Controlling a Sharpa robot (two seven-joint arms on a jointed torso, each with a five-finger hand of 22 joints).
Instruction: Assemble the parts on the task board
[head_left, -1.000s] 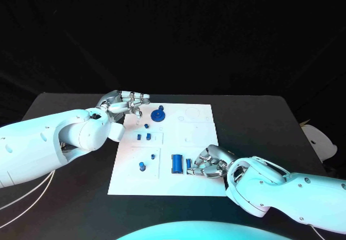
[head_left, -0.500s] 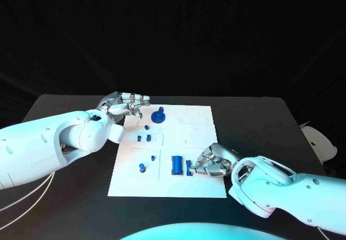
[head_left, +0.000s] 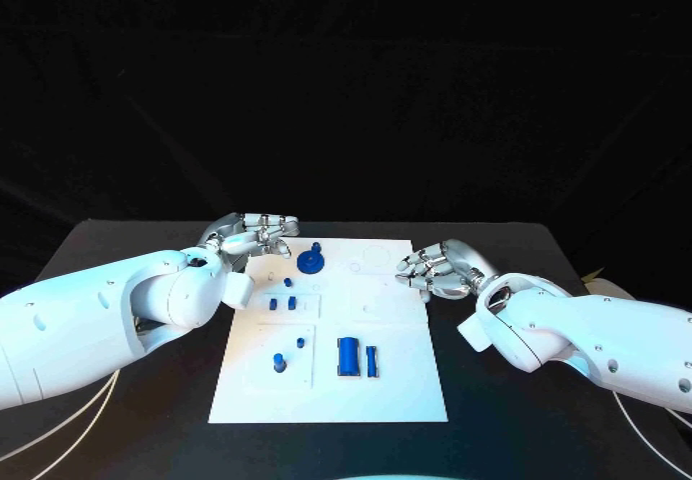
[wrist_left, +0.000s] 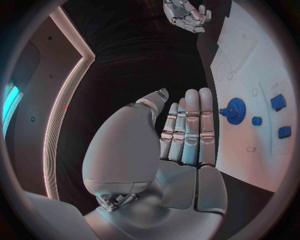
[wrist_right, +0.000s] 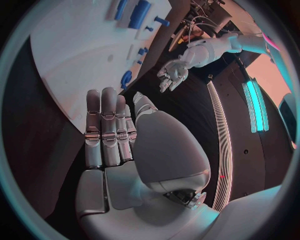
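Note:
The white task board (head_left: 392, 392) lies in the middle of the black table. A blue gear (head_left: 313, 264) stands near its far edge, and small blue pieces (head_left: 283, 301) sit just in front of it. Nearer me lie a thick blue cylinder (head_left: 348, 356) and a thin blue bar (head_left: 372, 360), side by side. My left hand (head_left: 257, 236) hovers at the board's far left corner, fingers straight and holding nothing; the left wrist view shows the gear (wrist_left: 235, 110) beside it. My right hand (head_left: 440, 268) is over the board's right edge, flat and holding nothing.
Two more small blue pieces (head_left: 289, 353) sit at the board's near left. Black table surface (head_left: 534, 400) surrounds the board. In the right wrist view the left hand (wrist_right: 172, 75) hangs beyond the board (wrist_right: 75, 50).
My right hand has left the thin blue bar at the board's near right and moved away to the far right edge. The left hand has stayed put. The camera has shifted a little.

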